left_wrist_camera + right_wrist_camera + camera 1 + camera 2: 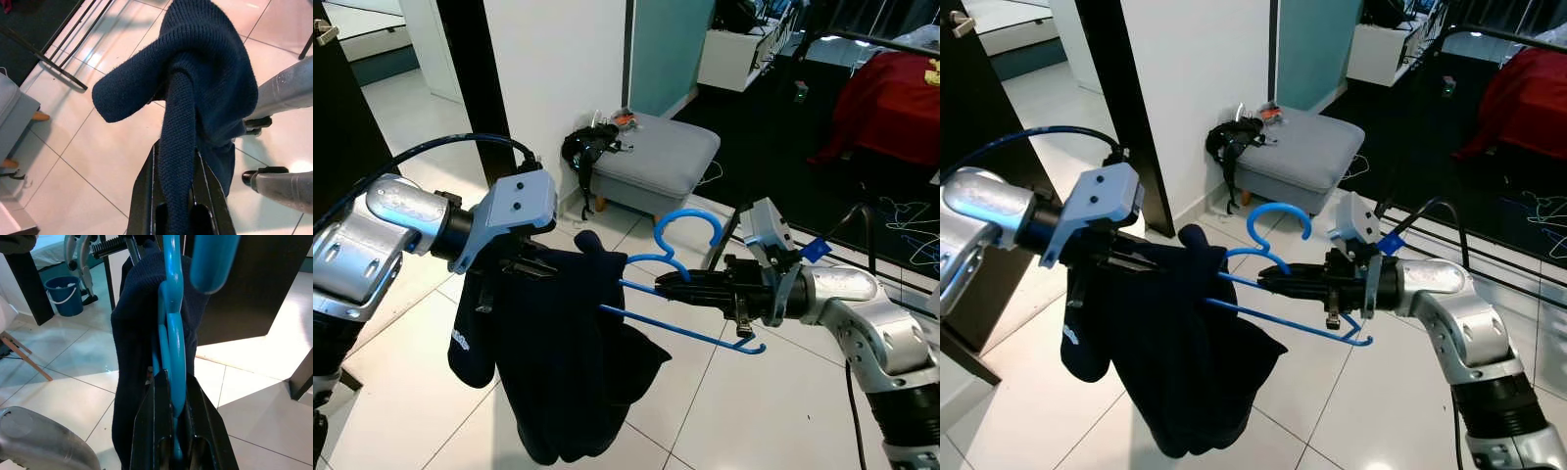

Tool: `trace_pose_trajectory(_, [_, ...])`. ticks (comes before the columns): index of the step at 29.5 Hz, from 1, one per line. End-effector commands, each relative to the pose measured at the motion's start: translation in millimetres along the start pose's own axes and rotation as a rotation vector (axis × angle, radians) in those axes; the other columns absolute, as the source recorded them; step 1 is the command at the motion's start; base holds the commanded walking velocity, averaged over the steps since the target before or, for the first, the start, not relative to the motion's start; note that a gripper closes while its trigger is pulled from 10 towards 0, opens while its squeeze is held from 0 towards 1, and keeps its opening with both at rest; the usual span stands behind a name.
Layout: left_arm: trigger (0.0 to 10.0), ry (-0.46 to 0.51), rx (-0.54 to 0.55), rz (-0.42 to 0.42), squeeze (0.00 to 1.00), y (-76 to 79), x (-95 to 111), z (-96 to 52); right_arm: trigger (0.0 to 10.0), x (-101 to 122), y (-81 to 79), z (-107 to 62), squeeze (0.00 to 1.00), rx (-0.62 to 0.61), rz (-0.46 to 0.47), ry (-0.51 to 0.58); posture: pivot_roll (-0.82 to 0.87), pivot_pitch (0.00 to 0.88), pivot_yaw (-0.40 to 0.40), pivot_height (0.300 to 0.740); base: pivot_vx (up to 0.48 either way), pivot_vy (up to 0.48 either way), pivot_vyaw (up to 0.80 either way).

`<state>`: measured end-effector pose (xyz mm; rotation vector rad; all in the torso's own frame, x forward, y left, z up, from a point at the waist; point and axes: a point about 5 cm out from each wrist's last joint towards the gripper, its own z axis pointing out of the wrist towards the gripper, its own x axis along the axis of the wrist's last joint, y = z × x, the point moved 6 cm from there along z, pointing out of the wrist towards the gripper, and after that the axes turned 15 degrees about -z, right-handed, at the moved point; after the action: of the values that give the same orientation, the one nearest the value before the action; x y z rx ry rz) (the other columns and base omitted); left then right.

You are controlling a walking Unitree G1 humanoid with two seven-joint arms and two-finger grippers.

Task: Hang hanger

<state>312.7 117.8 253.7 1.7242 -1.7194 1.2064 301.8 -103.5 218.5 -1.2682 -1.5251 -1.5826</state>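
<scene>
A navy knit sweater (558, 362) hangs in the air between my arms, over white floor tiles. My left gripper (524, 264) is shut on the sweater's upper edge; the left wrist view shows a knit fold (205, 73) pinched between its fingers (146, 196). A blue plastic hanger (690, 220) points its hook upward, and one arm of it runs into the sweater. My right gripper (671, 286) is shut on the hanger below the hook. The right wrist view shows the blue hanger (171, 333) clamped between the black fingers (154, 421), with the sweater (132, 347) behind it.
A grey ottoman (656, 157) with a black bag (587, 147) stands against the white wall ahead. A black rail (1489, 39) crosses the upper right, above a red cloth (891, 98). A dark door (333, 127) is at my left. Cables lie on the dark floor at right.
</scene>
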Motion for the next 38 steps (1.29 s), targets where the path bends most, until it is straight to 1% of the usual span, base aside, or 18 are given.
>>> trace_pose_trajectory(1, [0.0, -0.061, -0.024, 0.008, 0.0, 6.1, -10, 3.6, 10.0, 14, 2.2, 3.5, 0.0, -0.007, -0.063, 0.04, 0.05, 0.047, 0.017, 0.74, 0.0, 0.0, 0.0])
trace_pose_trajectory(7, [0.0, -0.041, -0.031, 0.001, 0.0, 8.1, -10, 10.4, 10.0, 14, 8.3, 8.0, 0.0, -0.051, -0.069, 0.037, 0.05, 0.049, 0.018, 0.74, 0.0, 0.0, 0.0])
trace_pose_trajectory(8, [0.0, -0.022, -0.022, 0.0, 0.0, 6.8, -7, 12.6, 10.0, 15, 7.5, 8.2, 1.0, -0.047, -0.05, 0.048, 0.05, 0.048, 0.017, 0.74, 0.0, 0.0, 0.0])
trace_pose_trajectory(12, [0.0, 0.001, -0.012, -0.001, 0.0, 5.1, -5, 14.9, 10.0, 17, 6.0, 8.4, 1.0, -0.038, -0.032, 0.061, 0.05, 0.048, 0.017, 0.74, 0.0, 0.0, 0.0])
trace_pose_trajectory(16, [0.0, 0.033, 0.051, 0.025, 0.0, -6.2, -4, 16.5, 10.0, 11, 16.1, 0.9, 1.0, -0.114, -0.022, 0.034, 0.04, 0.051, 0.015, 0.74, 0.0, 0.0, 0.0])
trace_pose_trajectory(20, [0.0, 0.029, 0.15, 0.036, 0.0, -23.1, -12, 7.7, 10.0, 5, 30.7, -31.0, 1.0, -0.243, -0.022, -0.015, 0.04, 0.056, 0.014, 0.74, 0.0, 0.0, 0.0])
trace_pose_trajectory(21, [0.0, 0.029, 0.15, 0.036, 0.0, -23.1, -12, 7.7, 10.0, 5, 30.7, -31.0, 1.0, -0.243, -0.022, -0.015, 0.04, 0.056, 0.014, 0.74, 0.0, 0.0, 0.0])
trace_pose_trajectory(22, [0.0, 0.036, 0.222, 0.022, 0.0, -36.0, -15, -2.3, 10.0, 0, 37.1, -57.6, 1.0, -0.337, -0.012, -0.05, 0.04, 0.059, 0.012, 0.74, 0.0, 0.0, 0.0])
trace_pose_trajectory(23, [0.0, 0.036, 0.222, 0.022, 0.0, -36.0, -15, -2.3, 10.0, 0, 37.1, -57.6, 1.0, -0.337, -0.012, -0.05, 0.04, 0.059, 0.012, 0.74, 0.0, 0.0, 0.0])
trace_pose_trajectory(25, [0.0, 0.042, 0.292, 0.006, 0.0, -47.5, -19, -13.8, 10.0, -4, 41.0, -83.3, 1.0, -0.441, 0.004, -0.072, 0.03, 0.065, 0.011, 0.74, 0.0, 0.0, 0.0])
trace_pose_trajectory(29, [0.0, 0.098, 0.396, -0.009, 0.0, -61.6, -15, -32.3, 10.0, -8, 34.0, -119.9, 1.0, -0.602, 0.101, -0.003, 0.01, 0.082, 0.005, 0.74, 0.0, 0.0, 0.0])
trace_pose_trajectory(32, [0.0, 0.136, 0.418, -0.012, 0.0, -64.3, -10, -37.2, 10.0, -12, 27.6, -126.0, 1.0, -0.635, 0.156, 0.043, 0.01, 0.083, 0.006, 0.74, 0.0, 0.0, 0.0])
trace_pose_trajectory(33, [0.0, 0.193, 0.432, -0.009, 0.0, -65.8, 0, -41.0, 10.0, -20, 18.5, -126.5, 1.0, -0.655, 0.218, 0.087, 0.0, 0.083, 0.005, 0.74, 0.0, 0.0, 0.0])
trace_pose_trajectory(34, [0.0, 0.266, 0.433, 0.001, 0.0, -65.2, 15, -43.6, 10.0, -33, 8.8, -122.3, 0.84, -0.676, 0.301, 0.125, 0.0, 0.085, 0.0, 0.74, 0.0, 0.0, 0.0])
trace_pose_trajectory(35, [0.0, 0.329, 0.423, 0.017, 0.0, -62.7, 29, -44.8, 10.0, -46, 0.3, -115.4, 0.32, -0.687, 0.378, 0.155, 0.0, 0.086, 0.001, 0.74, 0.0, 0.0, 0.0])
trace_pose_trajectory(36, [0.0, 0.329, 0.423, 0.017, 0.0, -62.7, 29, -44.8, 10.0, -46, 0.3, -115.4, 0.32, -0.687, 0.378, 0.155, 0.0, 0.086, 0.001, 0.74, 0.0, 0.0, 0.0])
trace_pose_trajectory(37, [0.0, 0.378, 0.411, 0.034, 0.0, -60.6, 40, -45.0, 10.0, -54, -5.2, -108.2, 0.0, -0.695, 0.44, 0.186, 0.0, 0.086, 0.001, 0.74, 0.0, 0.0, 0.0])
trace_pose_trajectory(38, [0.0, 0.378, 0.411, 0.034, 0.0, -60.6, 40, -45.0, 10.0, -54, -5.2, -108.2, 0.0, -0.695, 0.44, 0.186, 0.0, 0.086, 0.001, 0.74, 0.0, 0.0, 0.0])
